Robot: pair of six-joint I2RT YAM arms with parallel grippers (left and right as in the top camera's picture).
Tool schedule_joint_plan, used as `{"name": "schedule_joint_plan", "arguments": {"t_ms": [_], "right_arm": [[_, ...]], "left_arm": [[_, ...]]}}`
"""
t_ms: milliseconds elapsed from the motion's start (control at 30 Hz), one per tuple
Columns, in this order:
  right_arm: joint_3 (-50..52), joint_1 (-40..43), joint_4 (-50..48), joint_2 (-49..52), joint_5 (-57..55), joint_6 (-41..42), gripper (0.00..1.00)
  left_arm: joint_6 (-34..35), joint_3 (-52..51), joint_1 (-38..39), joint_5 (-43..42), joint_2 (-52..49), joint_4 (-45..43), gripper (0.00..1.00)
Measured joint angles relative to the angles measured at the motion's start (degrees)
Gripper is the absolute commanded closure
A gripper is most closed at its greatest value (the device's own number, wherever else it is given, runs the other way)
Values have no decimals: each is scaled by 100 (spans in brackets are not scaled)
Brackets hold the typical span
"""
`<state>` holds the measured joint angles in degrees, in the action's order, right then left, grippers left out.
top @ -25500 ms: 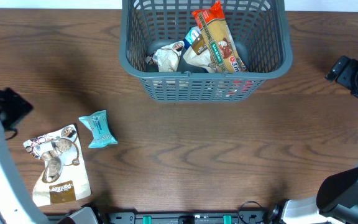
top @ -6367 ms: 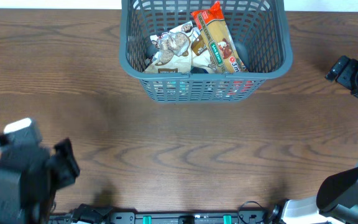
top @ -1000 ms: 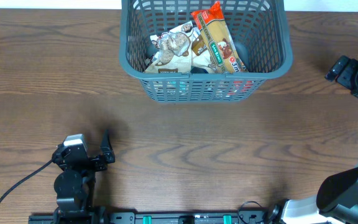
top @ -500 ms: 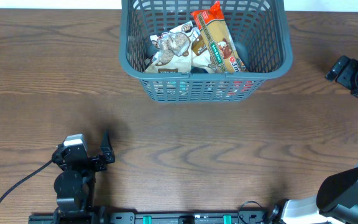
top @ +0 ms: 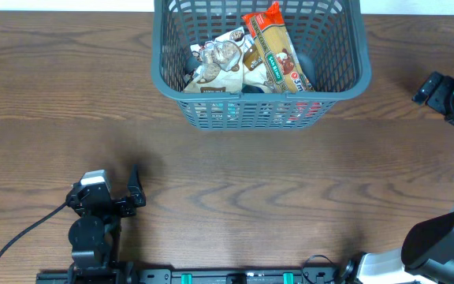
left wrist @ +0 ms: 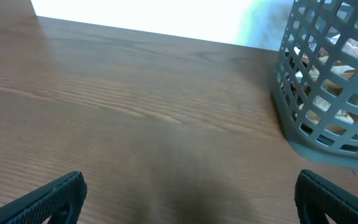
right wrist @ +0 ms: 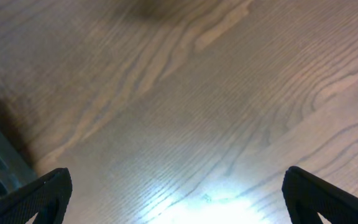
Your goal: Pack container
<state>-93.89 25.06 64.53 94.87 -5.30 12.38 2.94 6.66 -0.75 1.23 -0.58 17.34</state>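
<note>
left fingers [left wrist: 48,198]: wide open, empty | right fingers [right wrist: 33,198]: wide open, empty | risk: fast swing knocks container [top: 262,93] ahead-right of left fingers, spills packets [top: 243,59]

Middle: bare worktop [top: 251,189] runs side to side, open to pass.
Far edge: container [top: 258,110] with tall lattice walls blocks; entry from above only.
Container mouth: packets [top: 247,59] heap at centre; room along both side walls.

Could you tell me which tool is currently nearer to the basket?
Right, judging from overhead. The right tool is off to the right of the basket; the left tool is farther away, front-left of it, near the front edge of the table.
</note>
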Motion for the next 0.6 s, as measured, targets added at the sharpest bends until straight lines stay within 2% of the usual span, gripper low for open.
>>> {"name": "schedule_joint_plan", "arguments": {"t_ms": [233,433,600], "right_arm": [[0,0,28,0,-20,0,1],[17,-184,-887,-190,155,0,1],[26,-721,-1480,-968,59,0,1]], "left_arm": [[0,0,0,-2,0,0,1],[0,0,0,-2,0,0,1],[0,0,0,-2,0,0,1]]}}
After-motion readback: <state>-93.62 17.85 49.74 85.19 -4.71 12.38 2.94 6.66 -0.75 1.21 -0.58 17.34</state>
